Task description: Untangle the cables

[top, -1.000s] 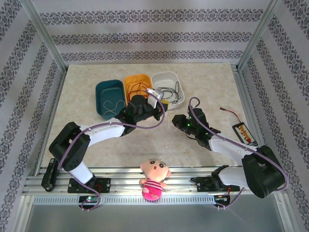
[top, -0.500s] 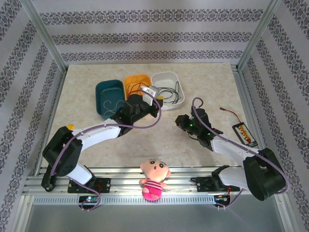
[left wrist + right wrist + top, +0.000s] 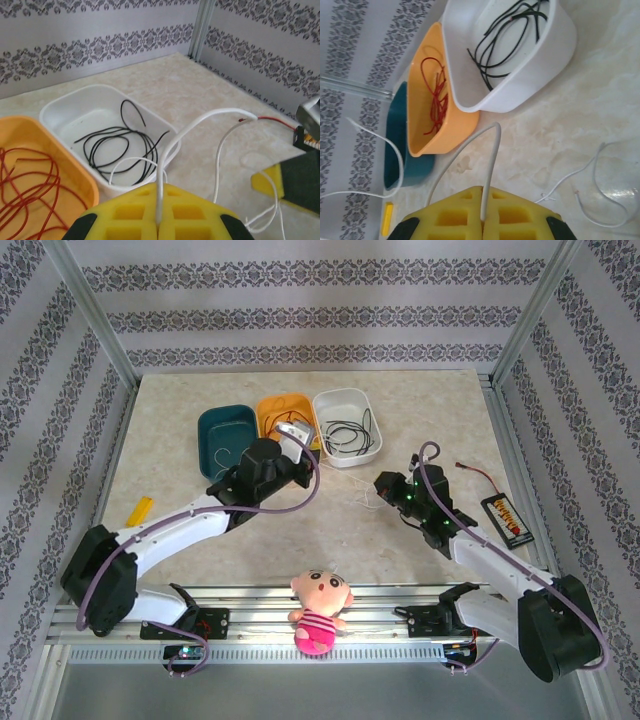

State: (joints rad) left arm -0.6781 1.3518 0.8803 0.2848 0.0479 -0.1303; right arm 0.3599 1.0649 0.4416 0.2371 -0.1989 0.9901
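1. Beige marbled tabletop [image 3: 440,410] between patterned walls carries three bins in the upper middle of the top view: teal bin [image 3: 212,423], orange bin [image 3: 270,403] and white bin [image 3: 345,396].
2. Black cables [image 3: 120,145] coil inside the white bin, and red cables [image 3: 435,95] lie in the orange bin.
3. Left jaws, bottom centre of the left wrist view, are pressed together on a white cable [image 3: 220,112]. It rises from the seam between the yellow pads [image 3: 125,215] and arcs rightward.
4. Right jaws, bottom of the right wrist view, are likewise clamped on a white cable [image 3: 490,170] that bends back down-left.
5. A loose white strand [image 3: 570,176] lies on the tabletop at that view's lower right.
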